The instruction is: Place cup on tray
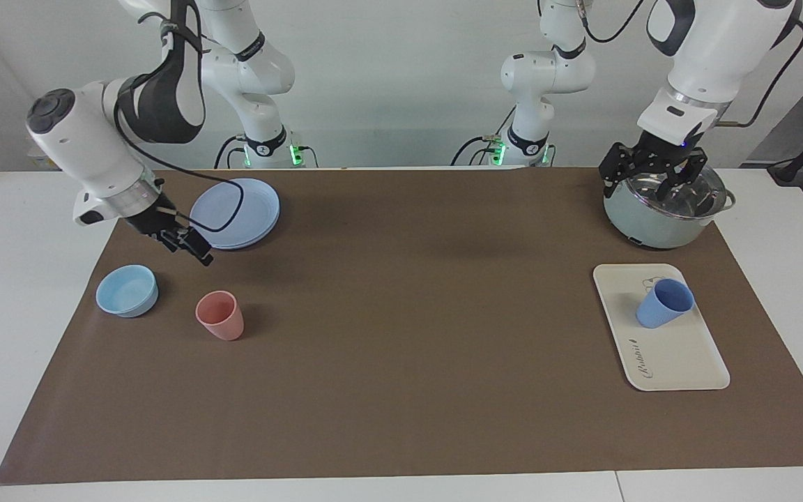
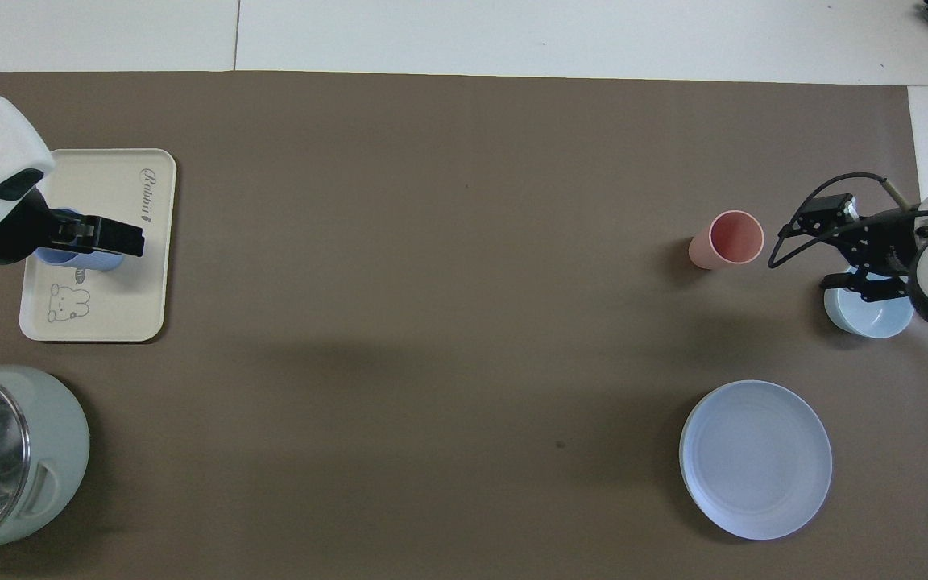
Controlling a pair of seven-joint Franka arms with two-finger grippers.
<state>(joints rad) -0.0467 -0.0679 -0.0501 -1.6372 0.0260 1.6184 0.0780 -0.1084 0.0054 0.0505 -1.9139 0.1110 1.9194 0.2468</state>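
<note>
Facing view shows the left gripper raised over the tray, its fingers spread apart and holding nothing. Below and apart from it, the cup stands upright on the tray, on the half of the tray that lies closer to the robots, by the cartoon print. The right gripper hangs over the brown mat beside the blue plate, above the pink tumbler and the bowl; its fingers are parted.
</note>
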